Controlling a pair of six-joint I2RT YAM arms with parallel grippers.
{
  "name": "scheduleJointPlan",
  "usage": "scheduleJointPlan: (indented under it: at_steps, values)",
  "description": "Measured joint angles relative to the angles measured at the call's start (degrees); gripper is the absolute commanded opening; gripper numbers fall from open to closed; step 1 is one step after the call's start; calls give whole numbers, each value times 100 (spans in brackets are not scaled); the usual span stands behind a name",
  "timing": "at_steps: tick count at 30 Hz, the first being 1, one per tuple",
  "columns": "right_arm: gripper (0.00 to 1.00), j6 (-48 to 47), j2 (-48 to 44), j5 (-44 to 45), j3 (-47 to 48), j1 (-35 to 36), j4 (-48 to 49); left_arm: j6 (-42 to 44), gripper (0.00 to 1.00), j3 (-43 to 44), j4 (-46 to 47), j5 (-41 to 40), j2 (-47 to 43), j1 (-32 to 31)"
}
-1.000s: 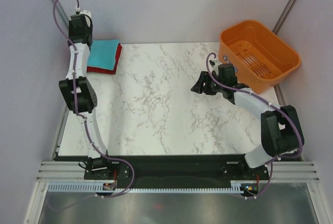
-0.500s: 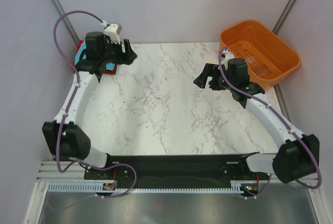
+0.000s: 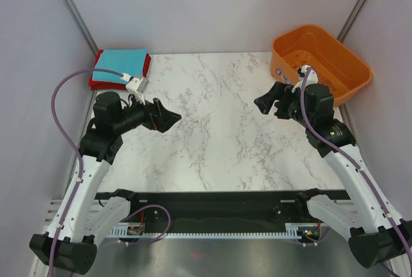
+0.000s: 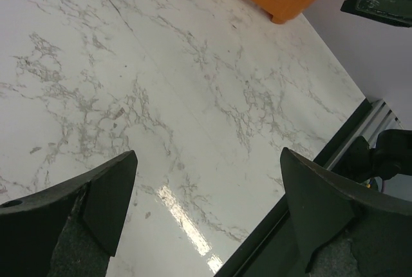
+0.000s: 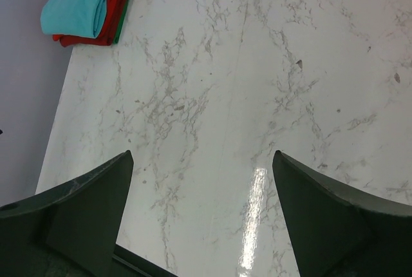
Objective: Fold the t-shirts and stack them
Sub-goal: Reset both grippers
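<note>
The teal-blue t-shirt (image 3: 122, 59) lies folded on top of the folded red t-shirt (image 3: 103, 84) in one neat pile at the far left corner of the table (image 3: 212, 142), so the folding and stacking both look done. Apart from a green garment under the red one, no other garment shows on the marble or in the orange basket (image 3: 353, 87) at the far right corner, so little seems left beyond parking the arms. The left gripper (image 3: 168, 120) and the right gripper (image 3: 266, 101) hang above the table, fingers spread wide, holding nothing.
</note>
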Motion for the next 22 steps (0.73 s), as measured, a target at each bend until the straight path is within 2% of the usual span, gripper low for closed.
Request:
scheduleJointPlan:
  at_steps: [8, 22]
  values:
    - [98, 179, -162, 26, -367, 0, -170, -118, 100, -129, -28, 11, -63, -4]
    - [98, 186, -273, 111, -369, 0, -205, -122, 100, -127, -28, 33, 50, -4]
